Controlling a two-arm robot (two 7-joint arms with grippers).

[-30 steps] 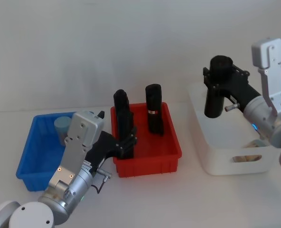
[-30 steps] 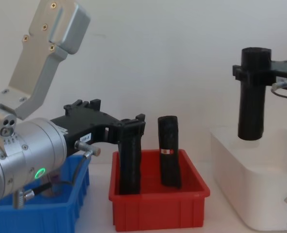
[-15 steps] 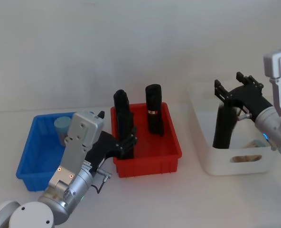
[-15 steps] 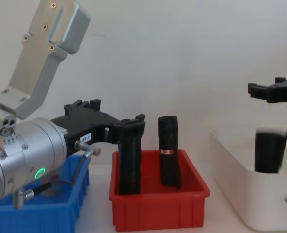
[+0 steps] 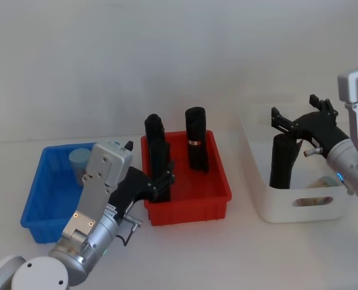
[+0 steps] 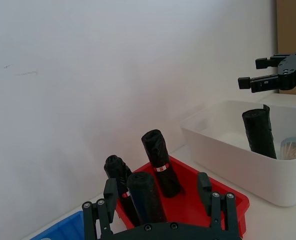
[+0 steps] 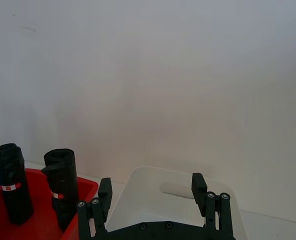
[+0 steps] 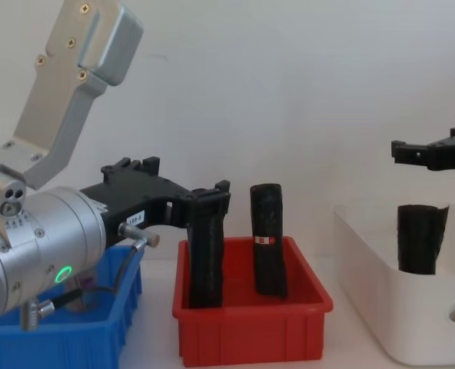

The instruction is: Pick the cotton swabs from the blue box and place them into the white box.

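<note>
Head view. The shallow blue plastic box lies behind and beside the left gripper and holds one clear jar of cotton swabs with a pale blue lid in its far corner. The left gripper, fingers spread and holding nothing, hangs at the near left part of the red plastic bin, where three tall black rolls stand upright. The right gripper hovers open and empty just above a fourth black roll, which stands in the large white plastic tub; something pale shows through the tub's oval handle cutout.

Chest view. The left gripper sits level with the top of the nearest roll in the red bin. The right gripper's tips hang clear above the roll rising over the white tub's rim.

Left wrist view. Beside the roll inside the white tub lies a clear jar of pale swab sticks, below the far right gripper.

Right wrist view. The right gripper's fingers are spread over the white tub, with the red bin off to one side.
</note>
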